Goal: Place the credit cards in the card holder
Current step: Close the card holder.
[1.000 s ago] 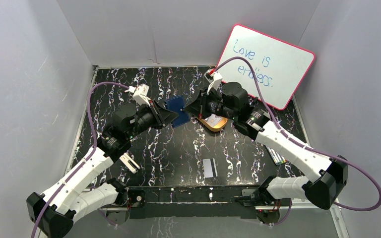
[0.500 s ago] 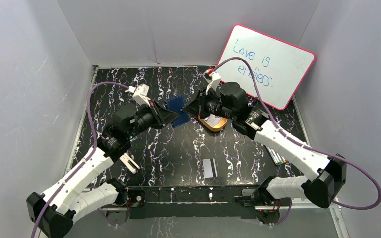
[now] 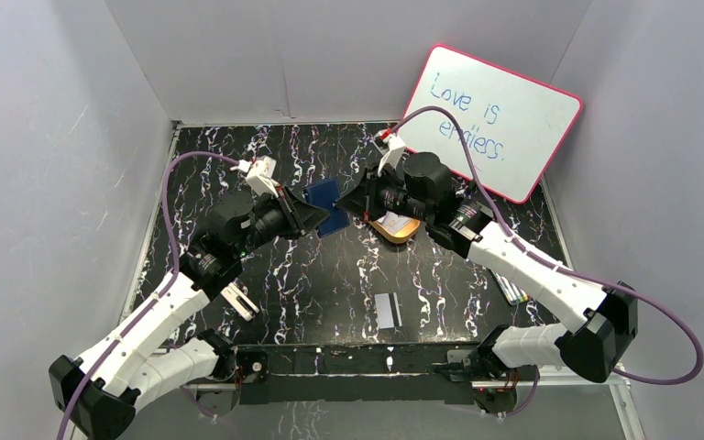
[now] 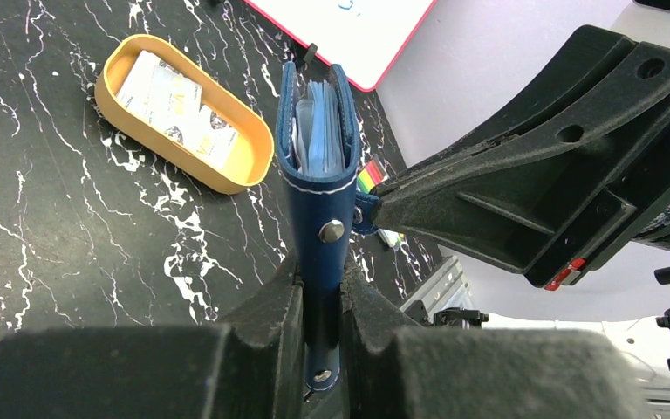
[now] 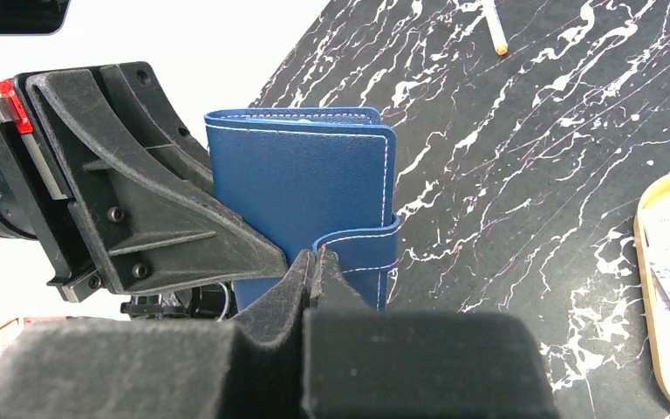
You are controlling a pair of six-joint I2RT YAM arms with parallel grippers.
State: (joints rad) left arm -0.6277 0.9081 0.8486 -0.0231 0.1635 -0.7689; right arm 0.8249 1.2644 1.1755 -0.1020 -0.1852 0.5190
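**Item 1 — left gripper** (image 4: 321, 305): the jaws are drawn narrow and clamped on the lower end of the card holder (image 4: 321, 188). The holder is held on edge, rising straight out from between the fingers, clear of the table. Pale pockets are seen at its far, slightly parted end.

**Item 2 — right gripper** (image 5: 317, 266): the jaws are pressed together on the snap tab (image 5: 362, 253), whose strap is wrapped round the holder's edge just beyond the fingertips.

**Item 3 — credit cards** (image 4: 170, 96): several are lying in the orange tin (image 4: 183, 113), on the table ahead of the left gripper and off to 1 side. 1 striped card (image 3: 386, 310) is lying flat well behind both grippers, near the arm bases.

**Step in hand (judged):** the tab is being worked free so that the holder can be opened. Whether the snap is already undone cannot be told. The tab is best peeled slowly away from the cover while the left grip is kept firm. Otherwise the thin strap could slip from the closed fingers, or the holder be twisted out of the left jaws.
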